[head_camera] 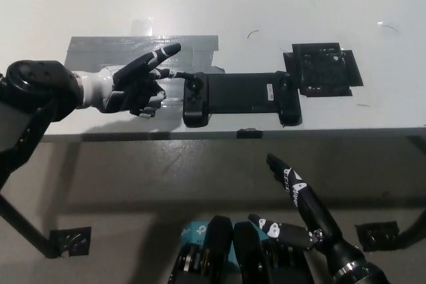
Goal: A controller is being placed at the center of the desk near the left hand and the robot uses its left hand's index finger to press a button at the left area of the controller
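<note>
The black game controller (239,97) lay on the desk (279,11) just to the right of the left hand (136,86), its left grip nearest the fingers. To press cleanly, the hand probably needed a short, steady push with one fingertip only, square onto the left-side button. The hand held nothing: most fingers curled, one thin fingertip reaching the controller's left edge. The right hand (299,214) rested low, open, below the desk.

A white desk (266,4) holds a black controller (239,98) just right of the left hand (136,84), grey tape (100,51) beneath the hand, and black tape (324,69) farther right.
</note>
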